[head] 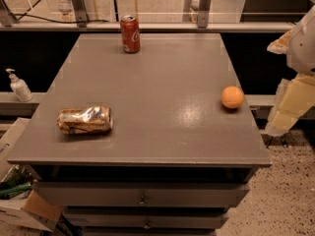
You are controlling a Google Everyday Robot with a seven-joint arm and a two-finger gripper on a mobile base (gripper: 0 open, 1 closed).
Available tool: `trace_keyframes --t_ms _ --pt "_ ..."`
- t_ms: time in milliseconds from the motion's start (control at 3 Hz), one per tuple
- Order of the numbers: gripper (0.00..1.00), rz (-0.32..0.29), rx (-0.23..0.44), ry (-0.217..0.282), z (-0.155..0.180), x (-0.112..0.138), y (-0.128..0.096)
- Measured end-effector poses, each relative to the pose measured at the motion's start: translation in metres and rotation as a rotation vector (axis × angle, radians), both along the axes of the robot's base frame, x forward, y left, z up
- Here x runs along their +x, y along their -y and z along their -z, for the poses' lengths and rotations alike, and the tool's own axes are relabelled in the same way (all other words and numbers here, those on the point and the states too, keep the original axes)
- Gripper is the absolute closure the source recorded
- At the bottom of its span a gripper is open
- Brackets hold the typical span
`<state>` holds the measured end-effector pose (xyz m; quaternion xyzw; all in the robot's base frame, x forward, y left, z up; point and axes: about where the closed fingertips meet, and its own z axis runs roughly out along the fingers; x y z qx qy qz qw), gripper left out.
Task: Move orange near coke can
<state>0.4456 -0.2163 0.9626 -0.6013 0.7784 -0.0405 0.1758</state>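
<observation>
The orange (232,97) lies on the grey table (157,132) near its right edge. The red coke can (130,33) stands upright at the far edge of the table, left of centre, well away from the orange. My gripper (291,104) hangs off the table's right side, to the right of the orange and apart from it, holding nothing that I can see.
A crushed brownish-silver can (84,120) lies on its side at the table's front left. A soap dispenser (18,85) stands on a ledge to the left. Cardboard boxes (22,200) sit on the floor at lower left. Drawers (142,195) run under the tabletop.
</observation>
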Motion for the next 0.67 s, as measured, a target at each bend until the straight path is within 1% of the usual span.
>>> trace_keyframes --t_ms 333,667 --pt "0.00 0.021 0.045 0.027 0.033 0.018 0.003" --pt "0.00 0.050 0.083 0.053 0.062 0.041 0.007"
